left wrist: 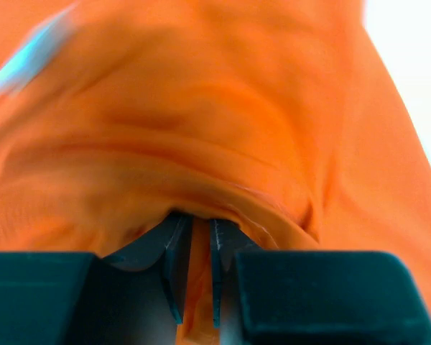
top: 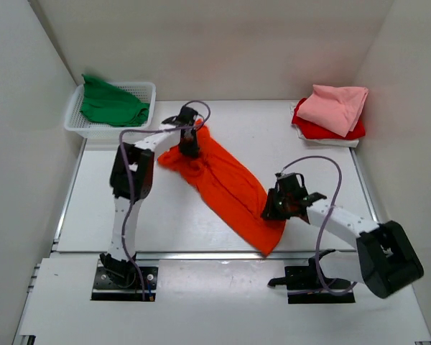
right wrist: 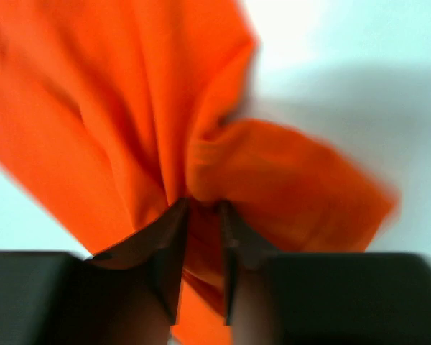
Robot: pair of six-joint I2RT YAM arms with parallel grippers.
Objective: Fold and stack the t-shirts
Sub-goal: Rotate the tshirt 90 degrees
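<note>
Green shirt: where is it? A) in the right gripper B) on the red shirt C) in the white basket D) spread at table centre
C: the green shirt lies bunched in the basket at the table's far left.

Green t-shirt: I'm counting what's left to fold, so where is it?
Top view, far left corner: the green t-shirt lies bunched in the white mesh basket.
</note>
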